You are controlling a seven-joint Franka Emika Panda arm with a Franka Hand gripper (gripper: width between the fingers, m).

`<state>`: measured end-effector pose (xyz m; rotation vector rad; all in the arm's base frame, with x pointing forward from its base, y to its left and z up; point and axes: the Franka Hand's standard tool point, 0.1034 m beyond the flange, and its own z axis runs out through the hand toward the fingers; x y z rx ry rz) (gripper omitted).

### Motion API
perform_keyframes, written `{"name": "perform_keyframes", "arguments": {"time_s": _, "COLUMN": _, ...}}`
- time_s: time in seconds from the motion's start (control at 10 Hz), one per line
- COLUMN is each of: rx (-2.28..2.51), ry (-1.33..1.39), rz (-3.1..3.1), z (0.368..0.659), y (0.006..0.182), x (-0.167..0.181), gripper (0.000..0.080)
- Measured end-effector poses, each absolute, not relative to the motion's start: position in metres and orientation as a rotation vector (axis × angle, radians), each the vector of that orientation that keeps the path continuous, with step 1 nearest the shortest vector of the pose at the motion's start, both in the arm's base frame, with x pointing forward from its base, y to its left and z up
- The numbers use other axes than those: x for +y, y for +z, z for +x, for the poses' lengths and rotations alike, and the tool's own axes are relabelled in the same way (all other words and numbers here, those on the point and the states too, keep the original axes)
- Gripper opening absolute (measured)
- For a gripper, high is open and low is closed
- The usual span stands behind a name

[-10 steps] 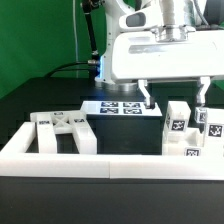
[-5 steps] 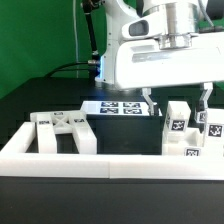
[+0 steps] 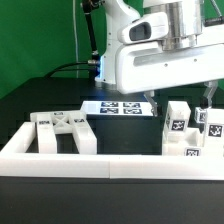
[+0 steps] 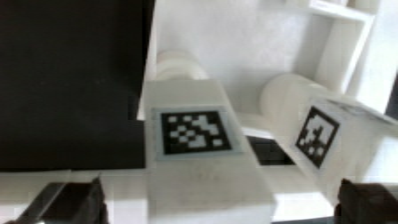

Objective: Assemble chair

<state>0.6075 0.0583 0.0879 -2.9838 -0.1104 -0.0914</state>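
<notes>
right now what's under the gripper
A tagged white chair part and a second tagged part beside it sit below the open gripper. What they rest on is covered.

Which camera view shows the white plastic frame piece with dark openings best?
The exterior view: the white plastic frame piece lies plainly at its left, behind the long white rail. The wrist view shows tagged white blocks close up; I cannot find that piece there.
</notes>
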Motion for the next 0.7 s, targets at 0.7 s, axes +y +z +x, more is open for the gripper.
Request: {"name": "perform_keyframes", "arguments": {"time_s": 0.7, "rx": -0.106, "ry": -0.105, "rz": -2.99, "z": 0.61, "y": 0.089, "x": 0.045, "gripper": 0.0399}}
